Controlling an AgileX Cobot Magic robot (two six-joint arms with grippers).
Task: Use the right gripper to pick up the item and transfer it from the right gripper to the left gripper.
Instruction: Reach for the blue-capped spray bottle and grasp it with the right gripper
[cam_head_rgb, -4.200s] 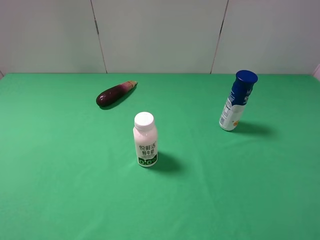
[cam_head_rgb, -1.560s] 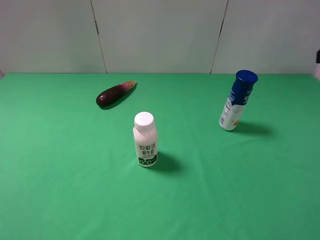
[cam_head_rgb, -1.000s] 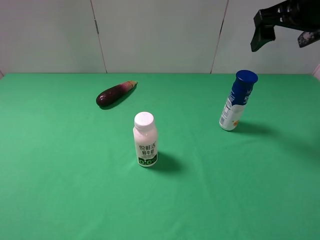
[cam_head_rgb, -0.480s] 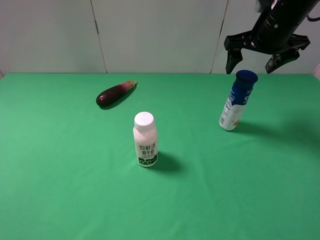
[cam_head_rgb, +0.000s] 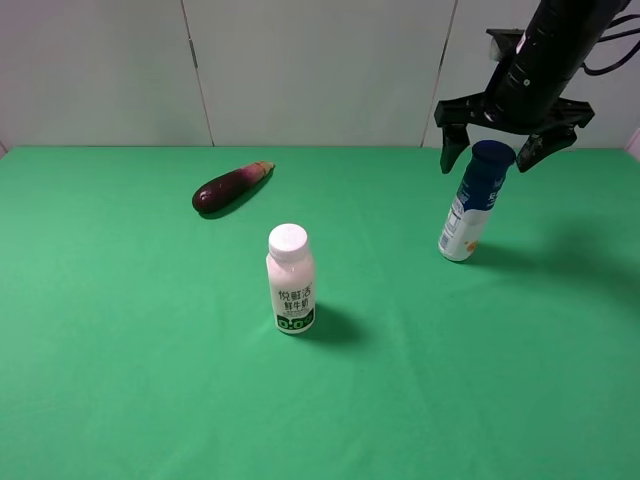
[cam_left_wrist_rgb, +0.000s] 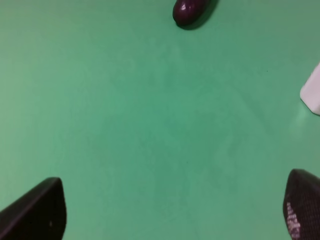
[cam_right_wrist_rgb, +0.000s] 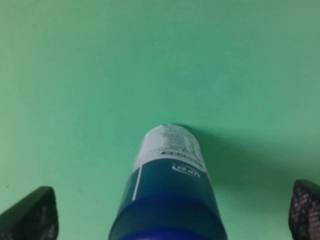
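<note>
**Exterior high view:** the right gripper (cam_head_rgb: 487, 158), out of view earlier, had come down to cap level over the blue-capped bottle (cam_head_rgb: 466, 210). Its jaws were spread wide either side of the cap and held nothing. The pickup looked imminent but not begun. The bottle stood at the right of the green cloth (cam_head_rgb: 150, 380), with a white body, blue upper part and printed label.

**Left wrist view:** the left gripper (cam_left_wrist_rgb: 167, 215) was partly open and empty above the cloth, well apart from the eggplant (cam_left_wrist_rgb: 189, 10).

**Right wrist view:** the bottle was centred between the fingertips, untouched.
</note>
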